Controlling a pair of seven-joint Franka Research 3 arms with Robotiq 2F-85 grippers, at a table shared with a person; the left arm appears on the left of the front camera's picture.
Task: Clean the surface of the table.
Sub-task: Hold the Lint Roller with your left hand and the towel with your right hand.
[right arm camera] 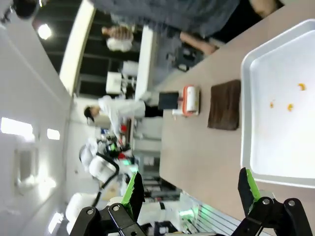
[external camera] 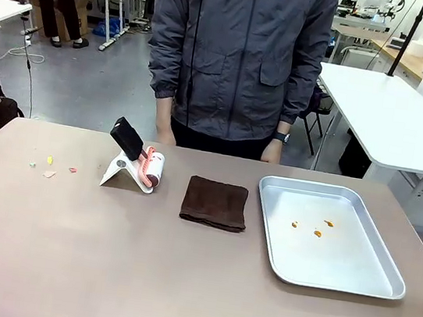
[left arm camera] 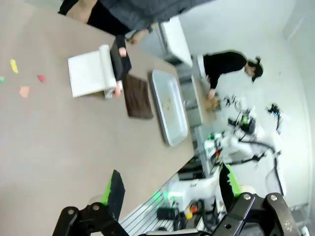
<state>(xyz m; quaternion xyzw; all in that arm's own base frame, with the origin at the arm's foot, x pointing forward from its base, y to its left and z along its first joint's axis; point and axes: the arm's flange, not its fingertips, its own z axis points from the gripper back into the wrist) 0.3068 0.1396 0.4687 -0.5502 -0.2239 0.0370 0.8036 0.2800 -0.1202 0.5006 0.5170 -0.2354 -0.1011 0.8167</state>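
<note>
Brownish table (external camera: 103,254) ahead of left fingers (left arm camera: 115,191) and right fingers (right arm camera: 134,194), both pairs wide (nothing held)

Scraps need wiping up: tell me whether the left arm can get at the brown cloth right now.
Probably yes. The left gripper is open and empty over the table; the brown cloth lies flat with nothing on it, apart from the lint roller and the tray.

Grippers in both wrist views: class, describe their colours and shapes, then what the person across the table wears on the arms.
The left gripper and right gripper look alike: two black fingers with bright green pads, on black linkages with round bolts. The person wears a grey jacket with long sleeves and a dark wristwatch.
</note>
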